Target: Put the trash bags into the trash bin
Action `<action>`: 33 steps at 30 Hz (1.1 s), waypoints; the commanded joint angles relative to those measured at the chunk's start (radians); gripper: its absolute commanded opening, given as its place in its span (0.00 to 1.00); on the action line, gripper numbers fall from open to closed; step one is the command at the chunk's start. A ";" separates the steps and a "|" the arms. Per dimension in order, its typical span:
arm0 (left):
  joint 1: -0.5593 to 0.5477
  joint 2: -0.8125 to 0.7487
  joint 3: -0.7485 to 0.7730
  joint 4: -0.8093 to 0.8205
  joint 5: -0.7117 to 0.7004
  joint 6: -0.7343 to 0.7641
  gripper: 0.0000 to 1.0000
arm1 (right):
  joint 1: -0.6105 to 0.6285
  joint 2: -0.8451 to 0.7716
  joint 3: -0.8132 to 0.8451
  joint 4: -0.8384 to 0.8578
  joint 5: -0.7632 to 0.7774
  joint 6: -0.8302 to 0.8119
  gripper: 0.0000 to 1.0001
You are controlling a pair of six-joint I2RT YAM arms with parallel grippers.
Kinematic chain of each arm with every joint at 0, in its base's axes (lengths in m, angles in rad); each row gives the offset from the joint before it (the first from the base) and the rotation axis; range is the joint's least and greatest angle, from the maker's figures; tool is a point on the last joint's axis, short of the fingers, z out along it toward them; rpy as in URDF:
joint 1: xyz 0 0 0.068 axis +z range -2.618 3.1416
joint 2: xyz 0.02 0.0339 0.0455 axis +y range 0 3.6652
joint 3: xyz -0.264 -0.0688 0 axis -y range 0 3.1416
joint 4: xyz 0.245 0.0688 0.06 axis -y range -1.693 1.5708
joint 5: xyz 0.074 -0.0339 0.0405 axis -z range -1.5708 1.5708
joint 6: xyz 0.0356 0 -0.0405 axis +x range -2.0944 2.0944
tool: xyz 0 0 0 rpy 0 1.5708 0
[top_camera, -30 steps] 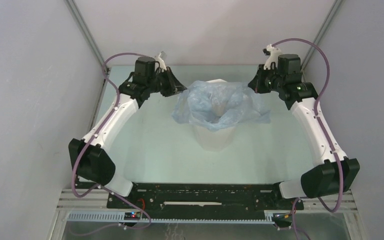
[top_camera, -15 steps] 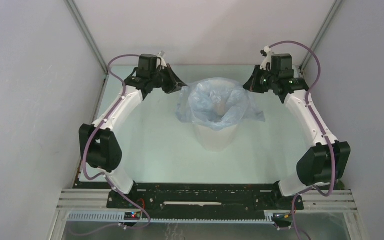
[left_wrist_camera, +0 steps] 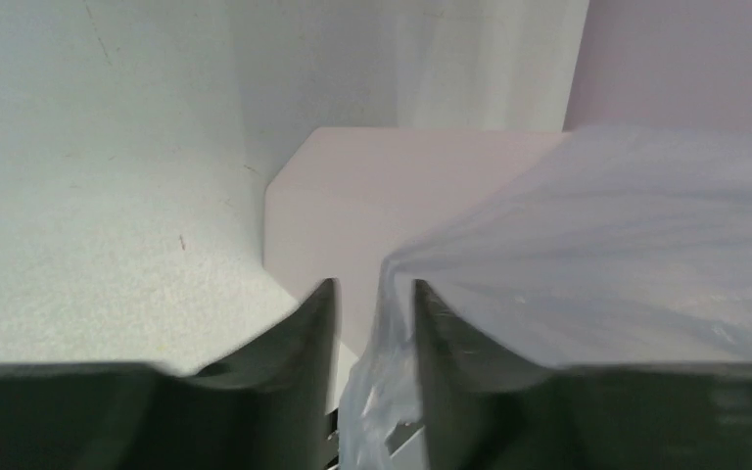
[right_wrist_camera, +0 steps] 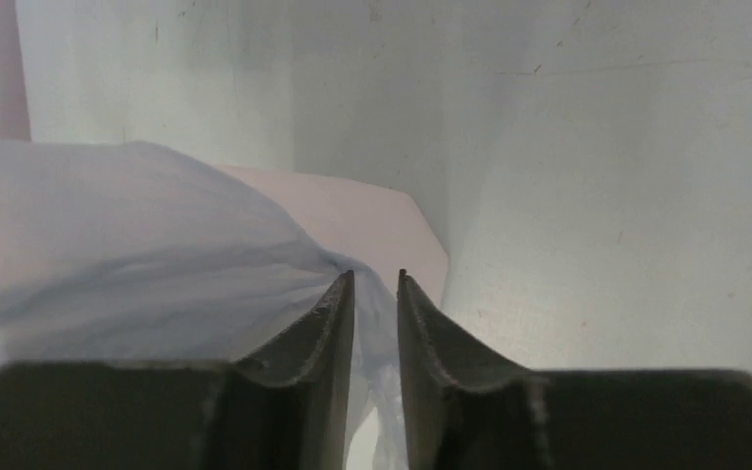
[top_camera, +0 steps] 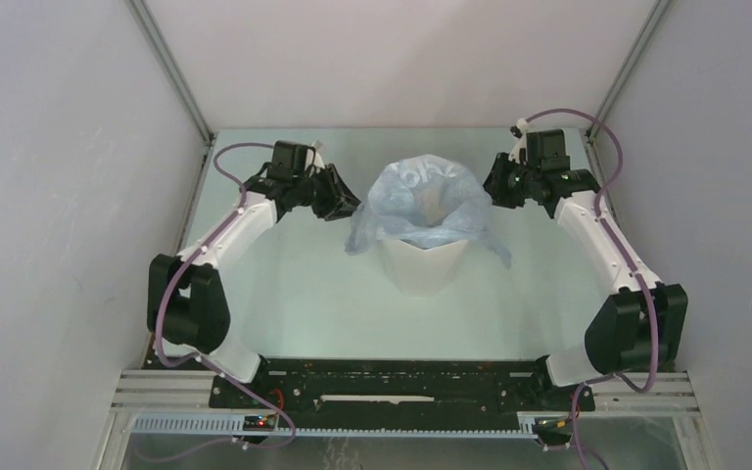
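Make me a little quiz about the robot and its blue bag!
1. True or false: the blue bag lies crumpled beside the white bin.
2. Where is the bag's opening? A) spread over the bin's top B) tied shut C) under the bin
3. Fill in: the left hand and the right hand each pinch the bag's ____.
Key: 1 false, it drapes over the bin. 2 A. 3 edge.
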 commanded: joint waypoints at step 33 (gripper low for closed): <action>-0.137 -0.698 -0.619 0.367 -0.067 -1.183 0.92 | -0.166 -0.729 -0.203 -0.405 0.032 1.196 0.98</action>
